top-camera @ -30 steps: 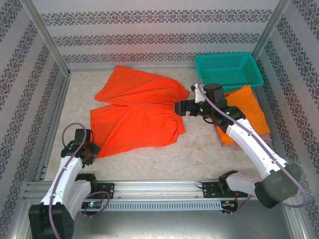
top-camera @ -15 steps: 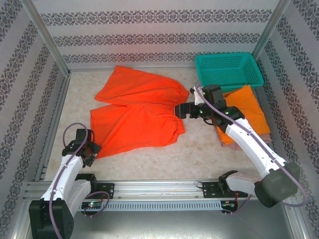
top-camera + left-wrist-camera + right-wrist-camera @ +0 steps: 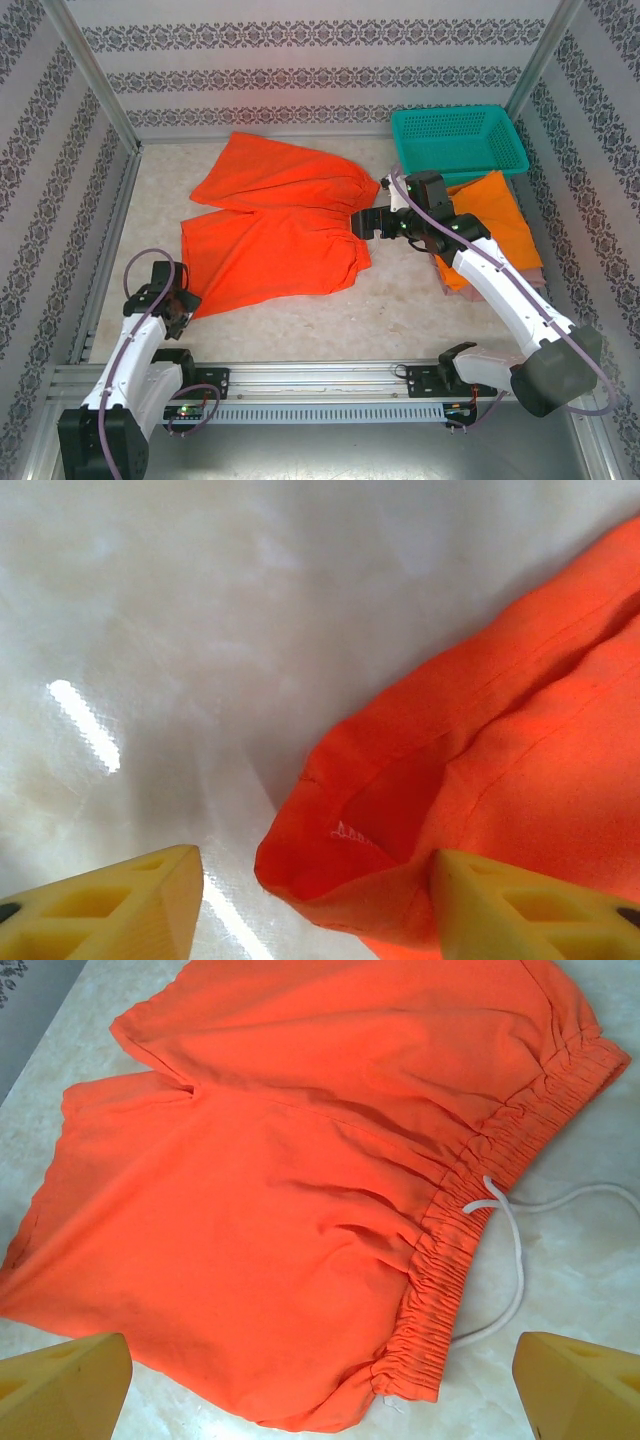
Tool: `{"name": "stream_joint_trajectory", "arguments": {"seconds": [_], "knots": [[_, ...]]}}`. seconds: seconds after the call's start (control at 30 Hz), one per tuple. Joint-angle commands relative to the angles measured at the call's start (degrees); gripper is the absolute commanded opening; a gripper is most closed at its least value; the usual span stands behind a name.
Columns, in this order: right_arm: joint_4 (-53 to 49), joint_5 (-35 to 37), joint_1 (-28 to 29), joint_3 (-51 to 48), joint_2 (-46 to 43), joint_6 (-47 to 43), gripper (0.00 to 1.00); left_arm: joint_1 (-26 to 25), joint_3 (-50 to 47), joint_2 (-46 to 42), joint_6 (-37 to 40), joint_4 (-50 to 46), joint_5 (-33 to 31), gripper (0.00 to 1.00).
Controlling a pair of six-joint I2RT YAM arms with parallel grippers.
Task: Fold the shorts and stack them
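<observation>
High rear overview; wrist close-ups down onto shorts (image 3: 275, 235)

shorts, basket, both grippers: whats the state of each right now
large bright red-orange cloth shorts, spread flat, unfolded
smaller orange cloth shorts, folded, lying beside the basket
dusty pink shorts, under the orange pair, mostly hidden
teal plastic mesh basket, upright, nothing visible inside
left gripper, open, red-orange hem corner between its fingers
right gripper, open, above the red-orange waistband

Left gripper (image 3: 180, 303) sat low near its base, jaws parted. Right arm (image 3: 500, 288) stretched forward; right gripper (image 3: 362, 222) pointed left, jaws wide apart.
</observation>
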Motion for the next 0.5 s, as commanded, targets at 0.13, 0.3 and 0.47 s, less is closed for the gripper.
{"name": "stream_joint_trajectory", "arguments": {"seconds": [0.13, 0.3, 0.47], "knots": [[-1.16, 1.12, -0.43, -1.19, -0.53, -1.4, 0.98, 0.58, -0.77, 2.84, -0.8, 4.36, 0.62, 0.53], [-2.23, 1.44, -0.28, -1.45, 0.67, -5.51, 0.97, 0.61, 0.2, 4.49, -0.32, 6.22, 0.26, 0.29], [-6.97, 3.43, 2.46, -0.32, 3.42, -18.22, 0.97, 0.7, 3.78, 3.03, 1.01, 5.91, 0.04, 0.01]]}}
